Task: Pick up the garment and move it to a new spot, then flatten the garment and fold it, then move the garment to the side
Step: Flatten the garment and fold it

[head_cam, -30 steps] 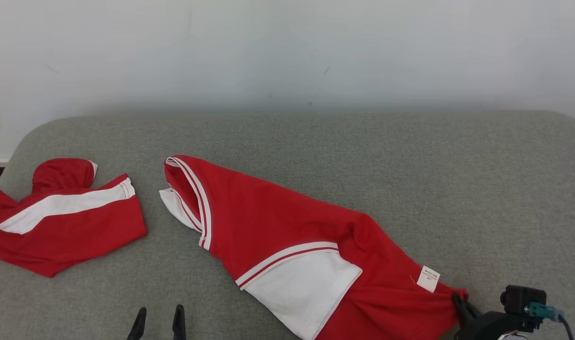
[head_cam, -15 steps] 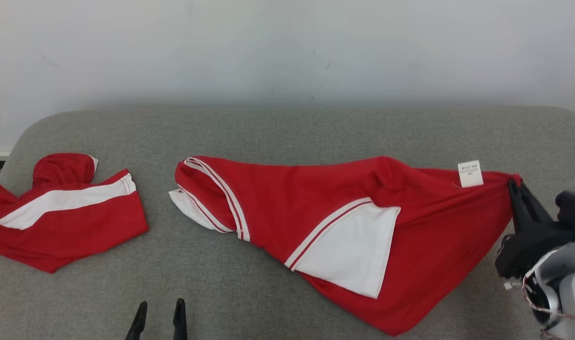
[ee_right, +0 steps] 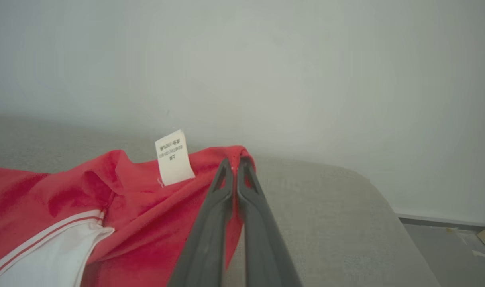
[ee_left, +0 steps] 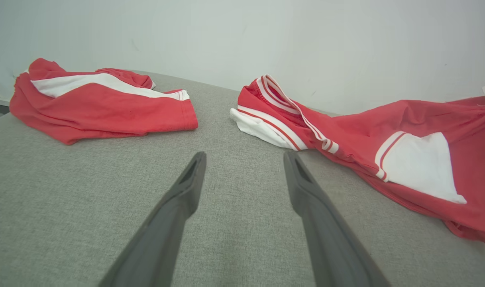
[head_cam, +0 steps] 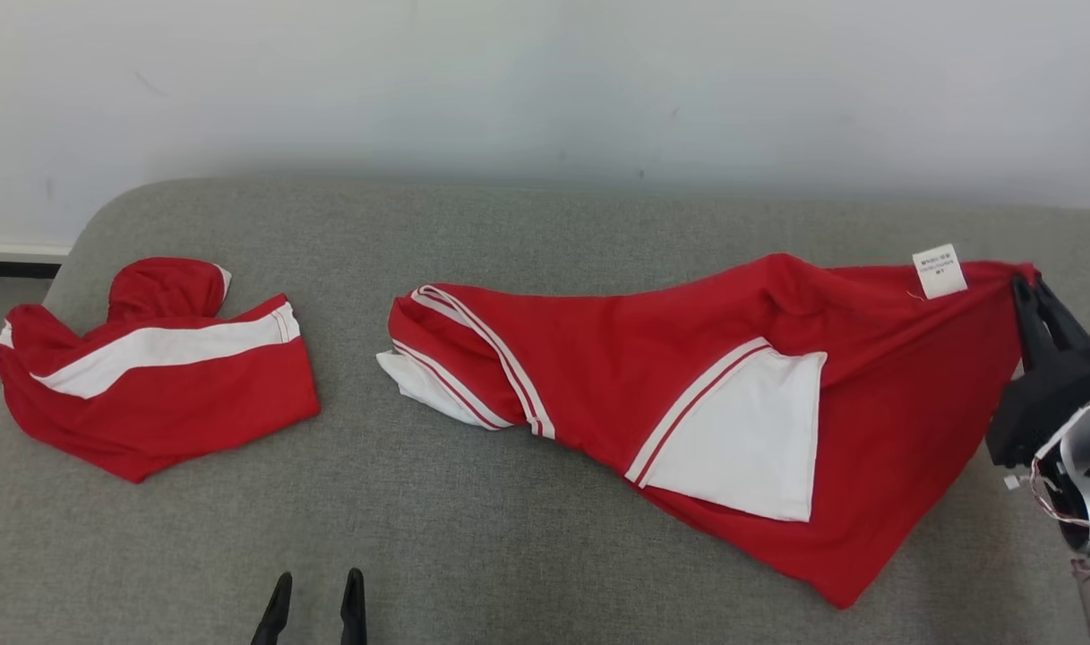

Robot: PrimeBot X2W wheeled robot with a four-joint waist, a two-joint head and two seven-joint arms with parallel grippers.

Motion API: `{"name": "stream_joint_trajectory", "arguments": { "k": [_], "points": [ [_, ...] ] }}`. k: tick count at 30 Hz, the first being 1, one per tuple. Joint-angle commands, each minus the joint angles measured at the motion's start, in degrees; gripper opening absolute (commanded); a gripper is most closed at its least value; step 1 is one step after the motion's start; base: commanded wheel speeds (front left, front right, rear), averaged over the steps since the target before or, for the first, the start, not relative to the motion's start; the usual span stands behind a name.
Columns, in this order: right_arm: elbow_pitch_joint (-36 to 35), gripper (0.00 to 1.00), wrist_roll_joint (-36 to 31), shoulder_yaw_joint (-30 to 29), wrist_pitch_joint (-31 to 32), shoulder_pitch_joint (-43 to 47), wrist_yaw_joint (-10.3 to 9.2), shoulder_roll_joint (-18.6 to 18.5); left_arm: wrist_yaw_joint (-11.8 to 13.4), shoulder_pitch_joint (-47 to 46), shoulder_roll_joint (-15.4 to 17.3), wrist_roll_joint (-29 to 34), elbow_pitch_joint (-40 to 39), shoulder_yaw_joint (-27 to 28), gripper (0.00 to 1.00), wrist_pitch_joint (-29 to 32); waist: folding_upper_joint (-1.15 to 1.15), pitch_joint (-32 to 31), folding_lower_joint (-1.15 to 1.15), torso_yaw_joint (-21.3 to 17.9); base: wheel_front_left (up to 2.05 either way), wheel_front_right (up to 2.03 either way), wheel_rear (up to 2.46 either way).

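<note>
Grey fabric covers the bench, which runs up to a pale wall. The red and white garment is stretched across the bench. Its striped end rests on the fabric and its opposite corner is pinched in the right tool, whose fingers are clenched tight on the red cloth just beside a white label.

Since a second ago that corner has been carried from the bench's near edge to a place much closer to the wall, and the cloth has been drawn out into a long slant. Part of the shift in the head view is owed to the camera turning. The move to a new spot is therefore judged to be under way. Flattening and folding are not yet begun, as the body is twisted and a white panel is turned up.

The left tool is held released, with its fingers spread and nothing between them. It is placed at the edge farthest from the wall, well apart from the garment. A second red top lies about as far from the wall as the striped end.
</note>
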Motion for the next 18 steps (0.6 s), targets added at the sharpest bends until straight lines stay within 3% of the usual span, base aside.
{"name": "stream_joint_trajectory", "arguments": {
  "k": [1,2,3,4,18],
  "points": [
    [1.8,0.00,0.8,-1.0,0.1,1.4,-0.15,0.4,0.0,-0.2,-0.1,0.0,0.0,0.0,1.00,-0.2,0.00,1.0,0.00,0.8,0.00,0.00,0.00],
    [2.8,0.06,0.7,-1.5,0.2,1.7,-0.15,0.9,0.0,-0.3,-0.1,0.1,0.0,0.0,1.00,-0.2,0.00,1.2,0.00,0.9,0.00,0.00,0.00],
    [3.7,0.80,0.6,-2.1,0.1,2.1,-0.15,1.4,-0.1,-0.4,-0.1,0.1,-0.1,0.0,1.00,-0.2,0.00,1.4,0.00,1.0,0.00,0.00,0.00],
    [4.7,1.00,0.6,-2.9,0.2,2.4,-0.15,1.9,-0.1,-0.5,-0.1,0.2,-0.1,0.1,1.00,-0.2,0.00,1.5,0.00,1.1,0.00,0.00,0.00],
    [7.1,1.00,1.1,-5.2,-6.0,8.8,-0.15,8.4,-0.2,-0.6,-0.1,0.5,0.2,0.8,1.00,-0.2,0.00,0.0,0.00,-1.1,0.00,0.00,0.00]
  ]
}}
